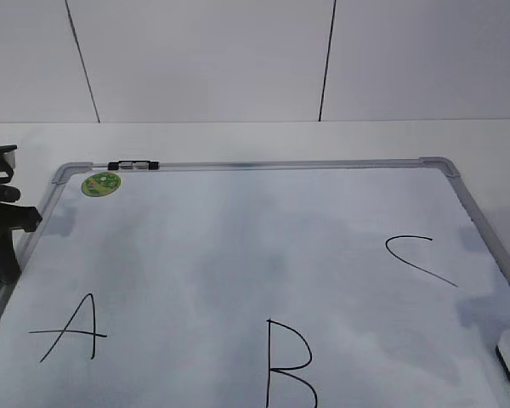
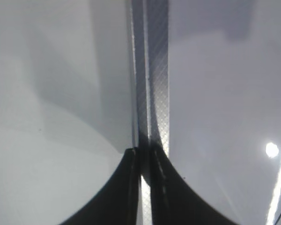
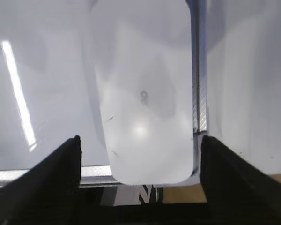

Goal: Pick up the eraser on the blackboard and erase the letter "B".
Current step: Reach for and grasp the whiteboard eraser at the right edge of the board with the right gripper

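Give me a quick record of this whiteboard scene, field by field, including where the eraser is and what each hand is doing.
board: blackboard, white surface, grey frame, lying flat
letters: A at lower left, letter "B" at bottom centre, intact, C at right
eraser: eraser at the board's lower right corner, beside the frame
sticker: green sticker at top left corner
marker: marker on the top frame
right hand: right hand open, fingers either side of the eraser, not gripping
left hand: left hand shut, over the board's left frame
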Tool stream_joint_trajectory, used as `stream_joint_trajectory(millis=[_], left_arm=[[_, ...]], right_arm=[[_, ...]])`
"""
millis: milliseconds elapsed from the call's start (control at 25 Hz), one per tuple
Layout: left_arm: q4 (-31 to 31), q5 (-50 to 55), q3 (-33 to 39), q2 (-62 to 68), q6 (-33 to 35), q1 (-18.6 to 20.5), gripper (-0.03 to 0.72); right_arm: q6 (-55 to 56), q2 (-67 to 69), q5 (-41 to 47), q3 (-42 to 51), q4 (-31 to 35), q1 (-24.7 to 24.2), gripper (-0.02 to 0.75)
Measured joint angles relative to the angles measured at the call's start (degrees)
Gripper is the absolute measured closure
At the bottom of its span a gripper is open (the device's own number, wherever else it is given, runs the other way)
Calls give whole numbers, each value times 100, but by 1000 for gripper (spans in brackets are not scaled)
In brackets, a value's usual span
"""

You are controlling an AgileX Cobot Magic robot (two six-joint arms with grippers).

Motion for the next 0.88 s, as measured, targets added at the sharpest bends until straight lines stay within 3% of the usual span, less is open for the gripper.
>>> stream_joint_trajectory(millis=[320,880], left_arm=[[0,0,0,0,-9,0,669],[0,0,0,0,-9,0,670]], right_arm=[[0,221,-533,0,-373,0,147],[-27,250,-1417,623,-386,0,147]])
